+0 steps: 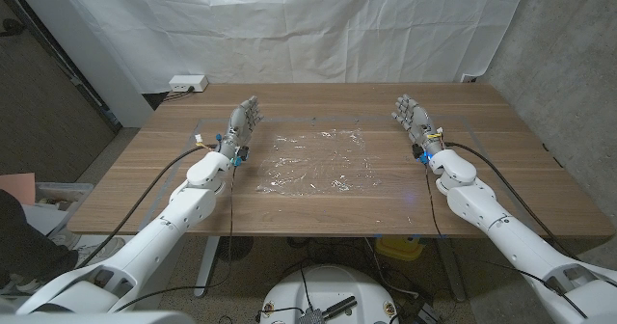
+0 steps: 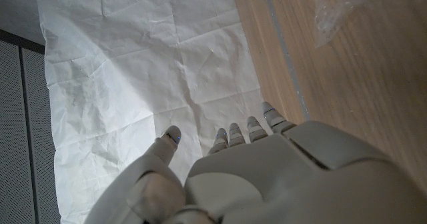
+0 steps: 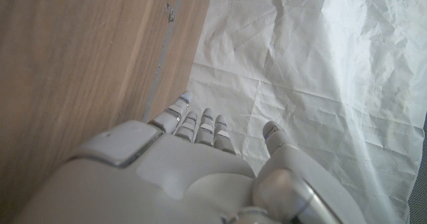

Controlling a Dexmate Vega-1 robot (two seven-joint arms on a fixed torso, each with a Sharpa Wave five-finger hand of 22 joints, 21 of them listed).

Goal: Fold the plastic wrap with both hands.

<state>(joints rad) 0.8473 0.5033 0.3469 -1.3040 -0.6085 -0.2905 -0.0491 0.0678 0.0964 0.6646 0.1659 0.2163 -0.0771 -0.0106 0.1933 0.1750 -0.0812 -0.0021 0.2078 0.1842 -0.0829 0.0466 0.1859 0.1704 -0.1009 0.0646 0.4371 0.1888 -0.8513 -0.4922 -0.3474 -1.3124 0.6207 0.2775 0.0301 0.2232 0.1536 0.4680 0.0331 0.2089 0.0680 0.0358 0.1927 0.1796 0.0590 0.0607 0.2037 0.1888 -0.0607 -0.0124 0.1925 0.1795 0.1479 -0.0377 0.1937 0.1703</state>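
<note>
Here the plastic wrap (image 1: 316, 162) lies spread on the tabletop (image 1: 145, 184), flanked by left robot hand (image 1: 243, 123) and right robot hand (image 1: 415, 119), both empty with fingers extended, seemingly poised to take opposite edges.

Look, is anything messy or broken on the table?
Nothing looks broken or spilled. The plastic wrap lies spread out in the middle of the table, crinkly but unfolded. The left hand and right hand are on either side, holding nothing.
</note>
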